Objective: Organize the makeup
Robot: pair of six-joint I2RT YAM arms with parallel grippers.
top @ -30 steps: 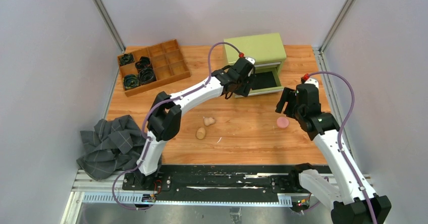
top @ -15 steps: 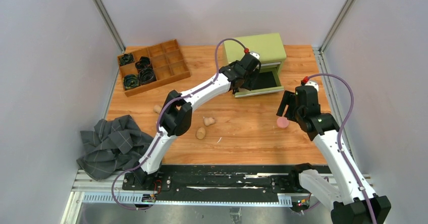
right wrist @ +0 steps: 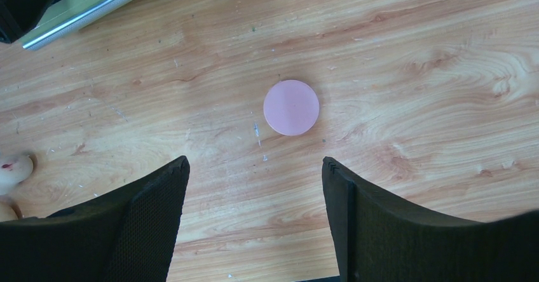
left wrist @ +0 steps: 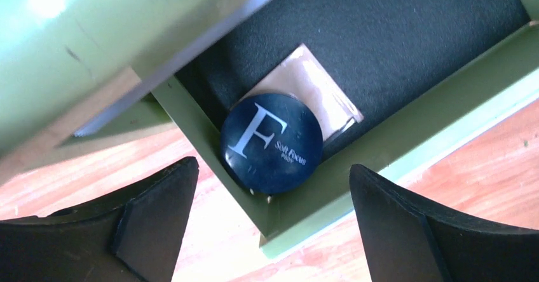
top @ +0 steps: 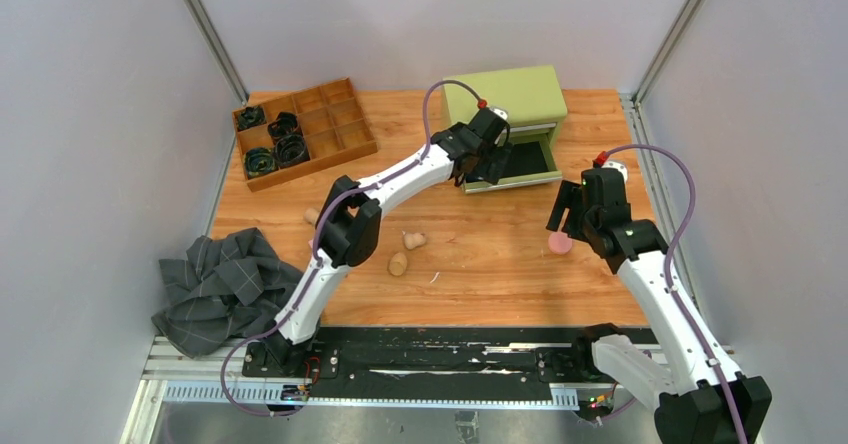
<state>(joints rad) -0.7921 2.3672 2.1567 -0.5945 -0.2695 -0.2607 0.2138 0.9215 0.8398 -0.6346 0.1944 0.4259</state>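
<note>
The dark round compact marked "F" lies in the near left corner of the open green drawer, partly on the tan square pad. My left gripper hangs open and empty just above that corner; it also shows in the top view. The pink round puff lies flat on the wood, also in the top view. My right gripper is open above and just short of it. Three beige egg-shaped sponges lie mid-table. No tube or bottles show.
The green cabinet stands at the back centre with its drawer pulled out. A wooden divided tray with black coiled bands sits back left. A dark grey cloth lies at the front left edge.
My left arm has shifted slightly to the right, keeping its gripper over the drawer's left corner and uncovering a sponge. My right gripper has shifted slightly nearer the pink puff.
</note>
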